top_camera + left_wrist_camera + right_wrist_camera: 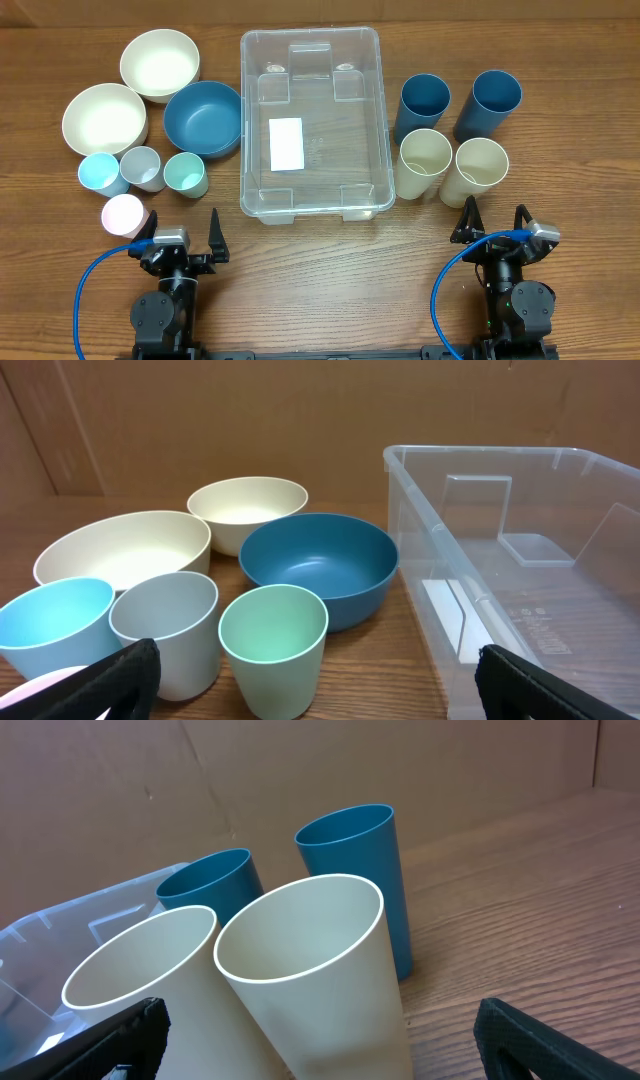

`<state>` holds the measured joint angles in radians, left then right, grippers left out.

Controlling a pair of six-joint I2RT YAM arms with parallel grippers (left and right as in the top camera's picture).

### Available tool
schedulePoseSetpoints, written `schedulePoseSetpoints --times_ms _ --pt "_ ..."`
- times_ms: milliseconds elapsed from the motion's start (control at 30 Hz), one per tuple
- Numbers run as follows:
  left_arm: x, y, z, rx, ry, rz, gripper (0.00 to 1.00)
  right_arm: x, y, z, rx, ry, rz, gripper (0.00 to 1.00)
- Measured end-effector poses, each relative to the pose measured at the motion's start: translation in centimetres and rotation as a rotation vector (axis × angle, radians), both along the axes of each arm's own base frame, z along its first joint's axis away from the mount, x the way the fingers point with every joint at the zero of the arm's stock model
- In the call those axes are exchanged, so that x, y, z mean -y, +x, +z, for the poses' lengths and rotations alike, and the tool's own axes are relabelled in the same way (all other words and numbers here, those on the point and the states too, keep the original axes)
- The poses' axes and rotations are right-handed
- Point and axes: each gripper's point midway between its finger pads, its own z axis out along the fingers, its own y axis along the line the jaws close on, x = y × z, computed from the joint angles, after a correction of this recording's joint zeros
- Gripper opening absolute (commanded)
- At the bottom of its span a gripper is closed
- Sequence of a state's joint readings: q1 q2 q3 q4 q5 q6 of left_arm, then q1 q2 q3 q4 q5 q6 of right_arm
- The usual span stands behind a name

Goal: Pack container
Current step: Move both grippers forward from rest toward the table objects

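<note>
1. The left claw [183, 228] and right claw [494, 215] are sitting wide open, holding nothing.
2. The clear bin [335, 140] is sitting mid-way across the table [330, 280], toward its far edge.
3. The tall cups [423, 160] are crowding together; grabbing one could be tipping another.

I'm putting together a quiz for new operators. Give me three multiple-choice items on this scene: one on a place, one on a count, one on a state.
1. Relative to the container, where do the tall cups stand?
A. inside it
B. on the robot's left of it
C. on the robot's right of it

2. How many bowls are on the table?
A. two
B. three
C. five

3. The container is:
A. empty
B. holding a pink cup
C. holding two cups

Key:
1 C, all four tall cups stand beside its right wall.
2 B, two cream bowls plus one blue bowl.
3 A, only the white label on its base shows inside it.
</note>
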<state>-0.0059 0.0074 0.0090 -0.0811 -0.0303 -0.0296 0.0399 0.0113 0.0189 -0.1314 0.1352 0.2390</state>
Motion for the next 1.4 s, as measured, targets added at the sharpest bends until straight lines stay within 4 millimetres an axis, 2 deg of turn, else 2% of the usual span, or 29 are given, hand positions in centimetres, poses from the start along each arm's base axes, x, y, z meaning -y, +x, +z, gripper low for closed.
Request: schedulePoseSetpoints --times_ms 33,67,133,167,1400 --pt "0.0 0.0 0.0 0.0 0.0 0.0 1.0 0.0 0.0 0.0 0.0 0.0 0.0 1.0" --pt "0.6 0.0 0.0 0.0 -0.009 -0.02 1.0 -0.3 -0.6 -1.6 -0.11 0.0 0.016 1.0" --pt "4.0 -0.2 0.0 -0.001 -0.025 -0.162 1.0 -0.2 -3.7 -5.1 -0.379 -0.02 0.016 1.0" --pt "4.7 -0.4 0.0 -0.003 -0.031 -0.19 1.0 -0.1 -4.3 -6.2 -0.433 -0.025 0.012 1.0" --pt "4.7 -0.4 0.0 -0.004 -0.046 -0.189 1.0 0.1 -4.4 -6.3 -0.44 -0.029 0.0 1.0"
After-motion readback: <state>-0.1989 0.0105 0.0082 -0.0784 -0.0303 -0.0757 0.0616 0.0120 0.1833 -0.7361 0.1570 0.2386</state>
